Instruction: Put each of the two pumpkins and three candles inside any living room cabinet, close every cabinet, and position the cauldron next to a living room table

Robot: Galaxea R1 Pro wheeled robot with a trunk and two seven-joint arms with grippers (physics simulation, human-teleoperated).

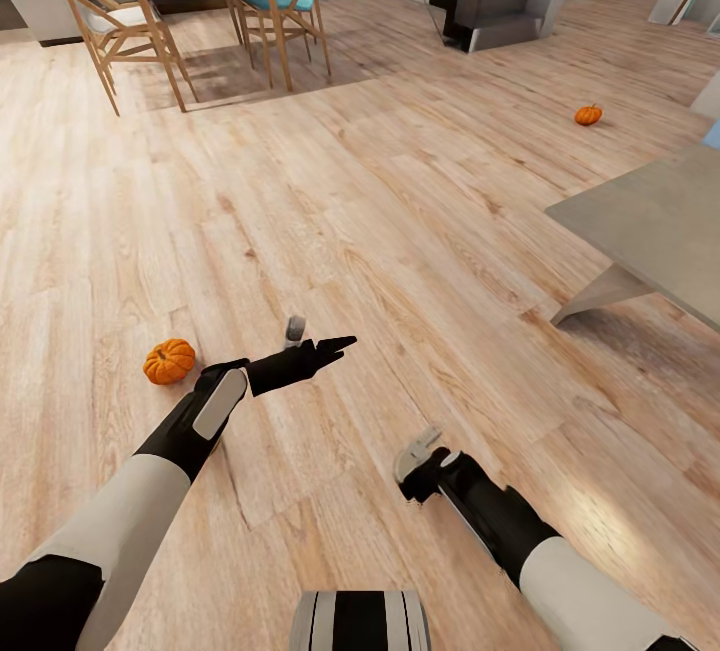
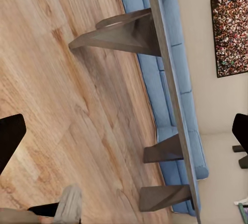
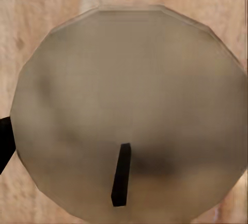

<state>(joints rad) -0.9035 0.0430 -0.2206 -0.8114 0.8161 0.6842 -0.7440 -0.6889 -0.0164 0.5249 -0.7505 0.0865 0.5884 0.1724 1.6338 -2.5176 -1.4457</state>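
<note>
The right gripper [image 1: 415, 471] pinches a pale candle [image 3: 129, 115], its black wick [image 3: 121, 175] facing the wrist camera. The left gripper [image 1: 335, 344] points to the right, fingers apart and empty. 1 pumpkin [image 1: 169, 361] lies just to its left. Another pumpkin [image 1: 588, 115] sits far ahead, beyond the grey coffee table [image 1: 660, 221]. Risk: the held candle could slip while driving. No readable writing.

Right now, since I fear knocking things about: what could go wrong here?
The near pumpkin lies beside the left arm and could be nudged and roll away.
</note>
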